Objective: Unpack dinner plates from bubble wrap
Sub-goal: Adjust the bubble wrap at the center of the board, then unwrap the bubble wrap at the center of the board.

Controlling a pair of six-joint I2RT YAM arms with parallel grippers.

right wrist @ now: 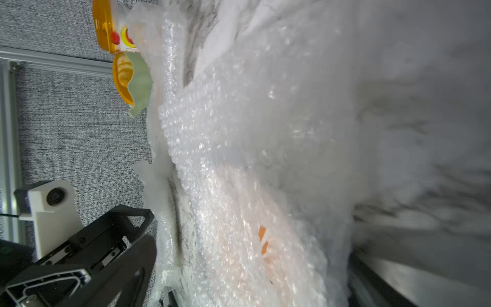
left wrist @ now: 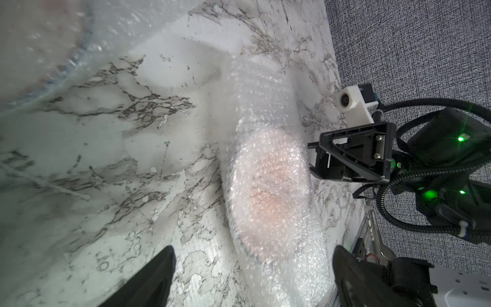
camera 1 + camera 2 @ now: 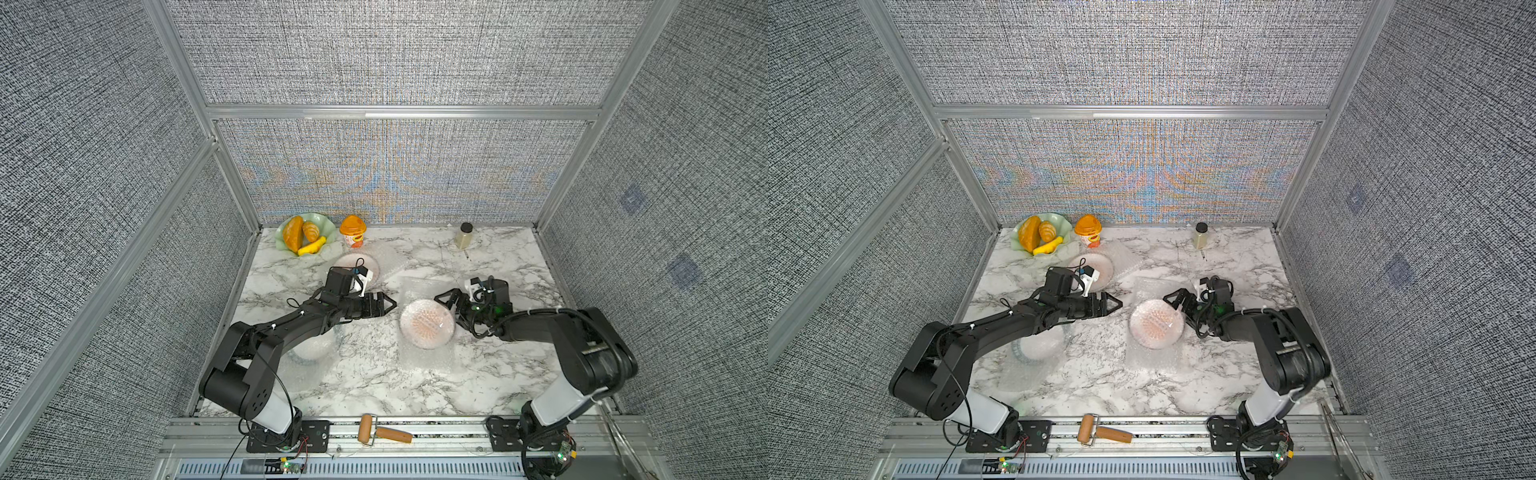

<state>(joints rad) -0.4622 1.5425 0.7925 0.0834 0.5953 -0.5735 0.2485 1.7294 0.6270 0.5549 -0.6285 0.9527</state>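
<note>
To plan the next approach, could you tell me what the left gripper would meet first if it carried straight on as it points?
The left gripper would likely first meet the bubble wrap over the orange-centred plate; its height is unclear, so it might skim over.

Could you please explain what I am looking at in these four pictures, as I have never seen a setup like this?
Two black robot arms stand at the near edge of a marble-patterned table, each ending in a two-fingered gripper. Two pictures look down on everything from overhead; the other two come from cameras on the arms' wrists, hence the close, tilted look. In the middle lies a dinner plate with an orange centre, covered by bubble wrap. The left gripper and right gripper flank it, both open, holding nothing. A second plate lies farther back; a third plate is partly hidden under the left arm. At the back stand a green dish of bread, an orange-lidded cup and a small jar. A wooden roller lies on the front rail.
</note>
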